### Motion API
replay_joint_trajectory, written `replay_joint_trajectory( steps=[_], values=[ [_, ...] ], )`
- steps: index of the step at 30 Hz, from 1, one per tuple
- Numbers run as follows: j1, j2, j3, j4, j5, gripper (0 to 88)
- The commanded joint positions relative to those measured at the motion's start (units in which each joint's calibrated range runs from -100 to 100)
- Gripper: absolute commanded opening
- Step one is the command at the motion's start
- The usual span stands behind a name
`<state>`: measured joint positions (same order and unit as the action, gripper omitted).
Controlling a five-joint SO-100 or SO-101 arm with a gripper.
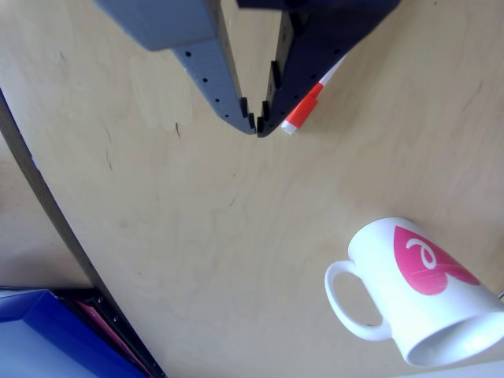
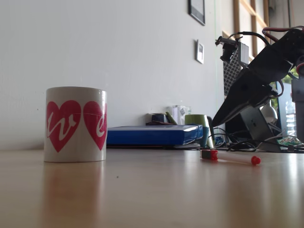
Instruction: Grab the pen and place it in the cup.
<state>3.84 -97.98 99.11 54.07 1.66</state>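
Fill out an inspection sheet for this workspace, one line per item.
Surface: pale wooden table, bare around the job's things.
Pen: pen lies flat on the table, partly behind the tool, apart from the mug.
Mug: white mug with pink hearts stands upright, nothing seen inside.
Clutter: blue folder and green cup at the table's far side.
Tool: tool hangs above the table beside the pen, tips nearly together, holding nothing.
Cables: loose wires by the arm's base.
Surroundings: white wall with a frame.
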Motion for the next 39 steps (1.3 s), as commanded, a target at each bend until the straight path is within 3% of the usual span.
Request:
replay_joint_trajectory(
  steps=[1, 23, 39],
  values=[
    [-0.7, -1.0, -0.1, -0.6, 0.2, 1.2],
    [-0.5, 1.8, -1.1, -2.0, 0.1, 1.2],
    [-0.1, 33.3, -12.9, -22.3, -0.5, 1.7]
  ],
)
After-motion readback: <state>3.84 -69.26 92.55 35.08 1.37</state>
